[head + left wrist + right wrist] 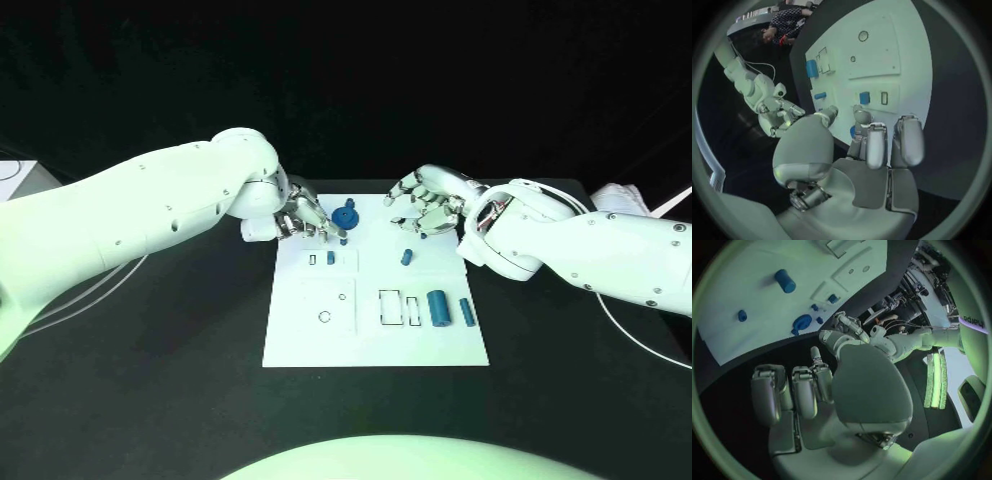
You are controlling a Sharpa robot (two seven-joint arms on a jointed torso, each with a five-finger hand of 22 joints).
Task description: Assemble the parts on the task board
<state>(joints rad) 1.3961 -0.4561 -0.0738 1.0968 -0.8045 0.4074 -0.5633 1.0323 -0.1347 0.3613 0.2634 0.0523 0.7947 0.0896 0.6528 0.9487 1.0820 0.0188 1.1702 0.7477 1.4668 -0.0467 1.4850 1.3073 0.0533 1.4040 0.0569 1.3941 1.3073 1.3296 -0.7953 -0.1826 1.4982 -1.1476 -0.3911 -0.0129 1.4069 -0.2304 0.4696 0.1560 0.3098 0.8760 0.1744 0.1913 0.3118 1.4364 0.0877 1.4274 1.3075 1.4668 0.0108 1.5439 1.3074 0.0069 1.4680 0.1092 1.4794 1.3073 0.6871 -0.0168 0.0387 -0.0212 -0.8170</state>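
With parts on task board (375, 340): hands apart.

This looks like a robotics lab or test cell. A matte black table (173, 370) stands before a dark backdrop and carries a flat white rectangular task board (378, 345) with outlined slots. Loose white cables (80, 290) trail over the tabletop, and racks of wired equipment (901, 302) stand nearby beside a glowing green light strip (932, 380).
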